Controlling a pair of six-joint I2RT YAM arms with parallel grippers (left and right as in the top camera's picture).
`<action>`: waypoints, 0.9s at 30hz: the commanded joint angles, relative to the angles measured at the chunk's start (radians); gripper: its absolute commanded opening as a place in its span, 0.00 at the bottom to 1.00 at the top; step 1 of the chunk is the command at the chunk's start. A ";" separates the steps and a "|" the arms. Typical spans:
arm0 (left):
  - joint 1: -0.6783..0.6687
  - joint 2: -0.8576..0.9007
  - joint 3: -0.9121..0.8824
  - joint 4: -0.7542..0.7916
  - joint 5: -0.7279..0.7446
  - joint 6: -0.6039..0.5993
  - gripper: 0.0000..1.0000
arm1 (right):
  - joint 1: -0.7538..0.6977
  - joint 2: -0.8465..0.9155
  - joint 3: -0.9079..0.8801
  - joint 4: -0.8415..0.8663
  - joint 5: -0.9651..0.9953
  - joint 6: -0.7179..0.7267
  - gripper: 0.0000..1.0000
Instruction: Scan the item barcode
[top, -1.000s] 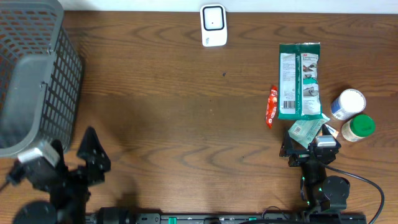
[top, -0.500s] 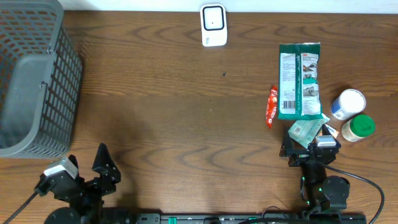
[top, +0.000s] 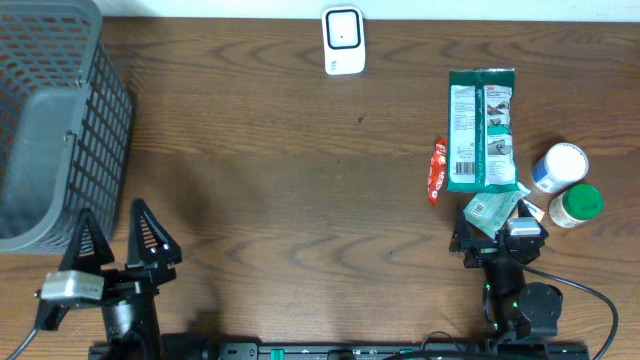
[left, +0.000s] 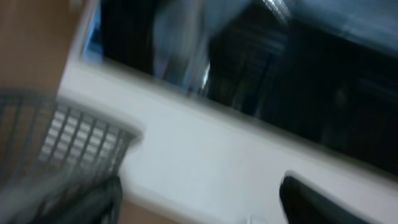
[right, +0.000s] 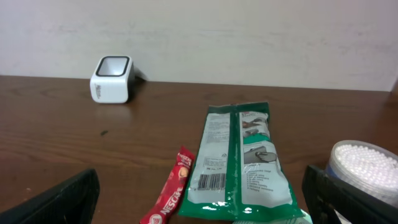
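Left jaws have swung round in the last second and now point far, beside the basket (top: 60, 110), open and empty. Right jaws unmoved, wide open, empty. Green packet (right: 239, 158) lies flat just ahead of the right jaws, barcode (right: 210, 182) up at its near end. Scanner (top: 342, 40) sits far centre. Suggest: pinch the packet by its long edges, leave the barcode uncovered, and present it square to the scanner.

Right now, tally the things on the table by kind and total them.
Basket: 1
Scanner: 1
Packets: 4 (large green pack, small green packet, red stick, small orange-and-white packet)
Round tubs: 2 (white tub, green-lidded jar)
Total: 8
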 joint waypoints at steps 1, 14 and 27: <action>0.000 -0.006 -0.088 0.139 -0.002 0.005 0.81 | -0.006 -0.005 -0.001 -0.005 0.005 -0.003 0.99; 0.000 -0.006 -0.347 0.466 -0.001 -0.064 0.81 | -0.006 -0.005 -0.001 -0.005 0.005 -0.003 0.99; -0.003 -0.006 -0.447 0.386 0.031 -0.063 0.81 | -0.006 -0.005 -0.001 -0.005 0.005 -0.003 0.99</action>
